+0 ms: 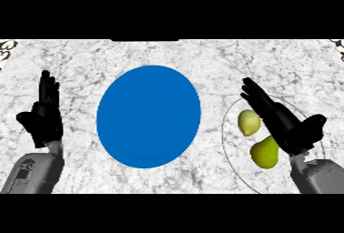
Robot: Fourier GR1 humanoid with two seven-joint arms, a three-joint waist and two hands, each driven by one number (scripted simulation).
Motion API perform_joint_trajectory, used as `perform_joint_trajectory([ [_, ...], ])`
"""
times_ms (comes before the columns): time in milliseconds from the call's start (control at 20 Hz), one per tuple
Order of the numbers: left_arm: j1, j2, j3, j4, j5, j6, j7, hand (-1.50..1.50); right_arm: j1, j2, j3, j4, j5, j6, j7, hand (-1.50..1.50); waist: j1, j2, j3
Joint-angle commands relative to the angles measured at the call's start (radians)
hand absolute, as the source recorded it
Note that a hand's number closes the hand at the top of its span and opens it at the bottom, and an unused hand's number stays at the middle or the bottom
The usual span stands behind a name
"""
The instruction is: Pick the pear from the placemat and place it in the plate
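The white, speckled table [80, 59] is filling the whole view. Near the right side, a greenish pear [265, 152] is lying on a pale round placemat [234, 152]. Its right edge is hiding under the right hand [295, 132]. That hand is stretching flat and open over the mat, fingers straight, holding nothing. A little farther away, a paler fruit [249, 122] is sitting just beside the fingers. In the middle, the blue plate [148, 116] is waiting. At the left, the left hand [43, 118] is resting open, fingers up. The pear is looking smooth, light and hard. It may be a bit slippery and quick to roll. I think the fat bottom part is the best place to hold it.
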Motion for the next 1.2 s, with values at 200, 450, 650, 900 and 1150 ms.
perform_joint_trajectory([
  [200,0.168,-0.050,-0.077,0.102,0.055,-0.107,0.152,0.00,0.000,-0.152,-0.330,-0.089,0.171,-0.324,-0.111,1.50,-0.124,-0.070,-0.008],
  [450,0.215,-0.094,-0.107,0.079,0.109,-0.171,0.184,0.00,0.117,-0.238,-0.502,0.006,0.371,-0.625,-0.076,-1.50,-0.189,-0.073,-0.007],
  [650,0.243,-0.067,-0.123,0.038,0.142,-0.258,0.216,0.00,0.273,-0.086,-0.518,-0.136,0.426,-0.802,-0.199,-1.50,-0.125,-0.068,-0.003],
  [900,0.241,-0.073,-0.180,-0.049,0.132,-0.271,0.304,0.00,0.534,-0.010,-0.456,-0.359,0.528,-0.863,-0.205,-1.50,-0.068,-0.058,-0.004],
  [1150,0.219,-0.060,-0.162,-0.064,0.123,-0.261,0.303,0.00,0.787,-0.102,-0.389,-0.468,0.662,-0.759,-0.010,-1.50,-0.052,-0.047,-0.009],
])
